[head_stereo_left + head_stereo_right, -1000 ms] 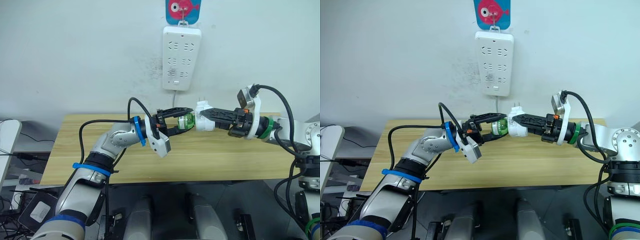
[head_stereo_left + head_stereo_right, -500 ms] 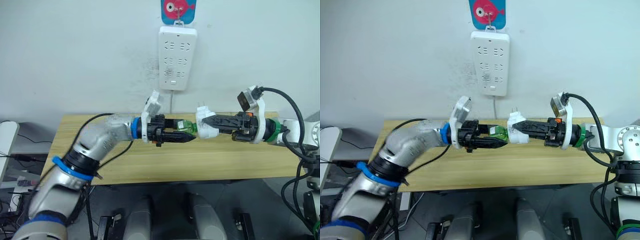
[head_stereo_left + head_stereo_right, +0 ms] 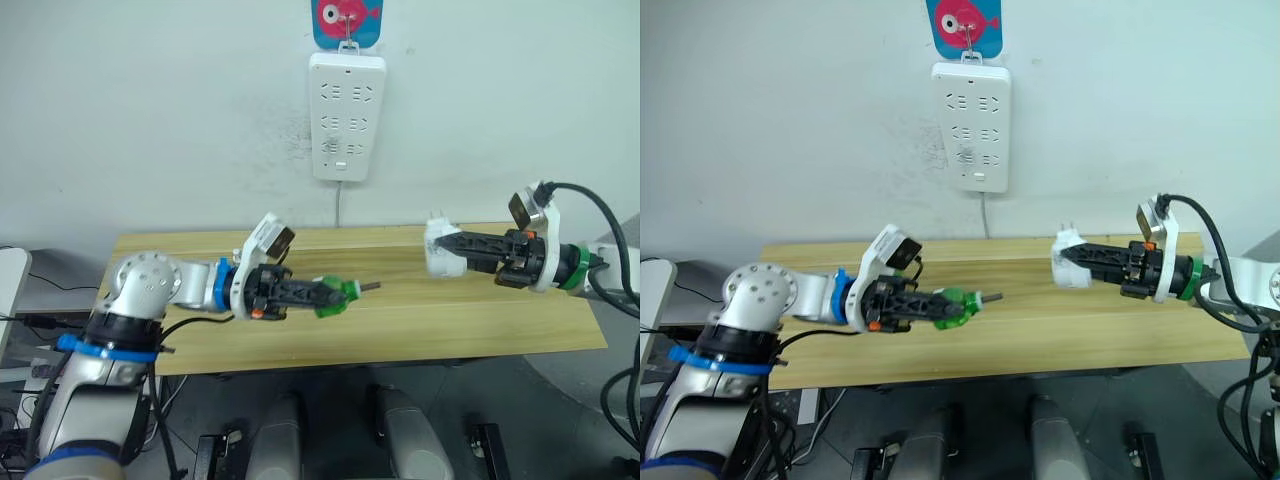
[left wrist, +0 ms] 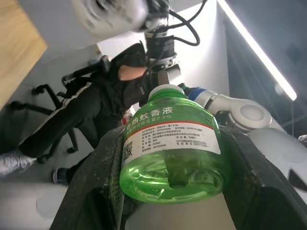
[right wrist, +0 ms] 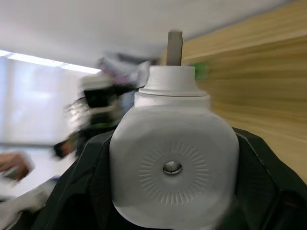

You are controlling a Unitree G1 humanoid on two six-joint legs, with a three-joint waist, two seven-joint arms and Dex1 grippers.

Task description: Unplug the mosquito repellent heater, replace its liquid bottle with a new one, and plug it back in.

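Wooden table (image 3: 400, 320); right gripper (image 3: 445, 252) grips heater (image 3: 438, 248), left gripper (image 3: 330, 296) bottle (image 3: 334, 296).

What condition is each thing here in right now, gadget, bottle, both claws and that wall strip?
Mosquito repellent heater: unplugged, bottle out, gripped above the table.
Green liquid bottle: separated from the heater, held sideways.
Left gripper: shut on the bottle.
Right gripper: shut on the heater.
Power strip: sockets vacant.

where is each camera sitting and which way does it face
Left and right eye views: on the head, looking forward and down at the wooden table, wall power strip and both arms.
Left wrist view: along the left gripper, shut on the green liquid bottle.
Right wrist view: along the right gripper, shut on the mosquito repellent heater.
Shared: each held item appears in the eye views too.
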